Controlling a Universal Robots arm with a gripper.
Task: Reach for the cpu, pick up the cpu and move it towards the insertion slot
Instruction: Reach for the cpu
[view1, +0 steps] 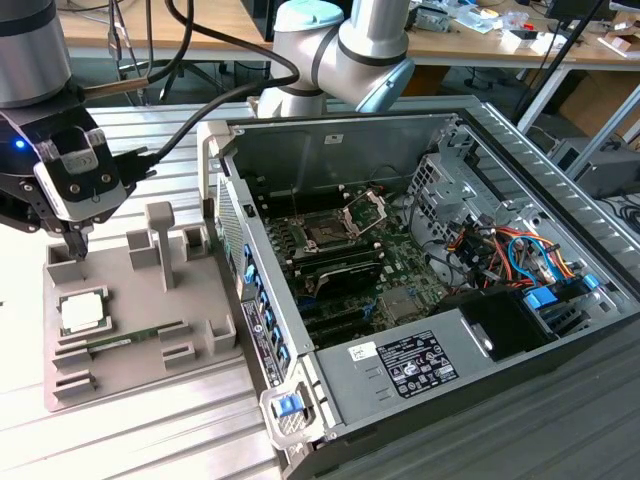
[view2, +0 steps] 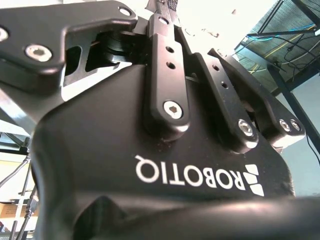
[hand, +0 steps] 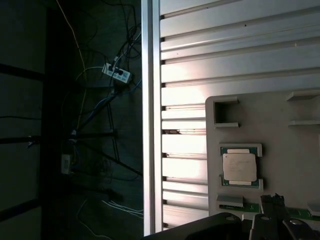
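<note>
The cpu (view1: 82, 312), a small square chip with a pale metal top, lies in a pocket of the grey fixture tray (view1: 200, 300) at the exterior view's left. In the first wrist view the cpu (hand: 240, 167) sits in that same pocket. My gripper (view1: 77, 245) hangs above the tray's far left corner, a little beyond the cpu and clear of it, shut on nothing. The insertion slot (view1: 325, 235), a dark square socket with its silver frame hinged up, sits on the green board inside the open computer case (view1: 450, 130).
A thin green memory stick (view1: 130, 340) lies in the tray beside the cpu. Grey posts (view1: 160, 240) stand up from the tray between my gripper and the case wall (view1: 235, 215). The ribbed metal table (hand: 225, 55) ends at an edge close to the tray.
</note>
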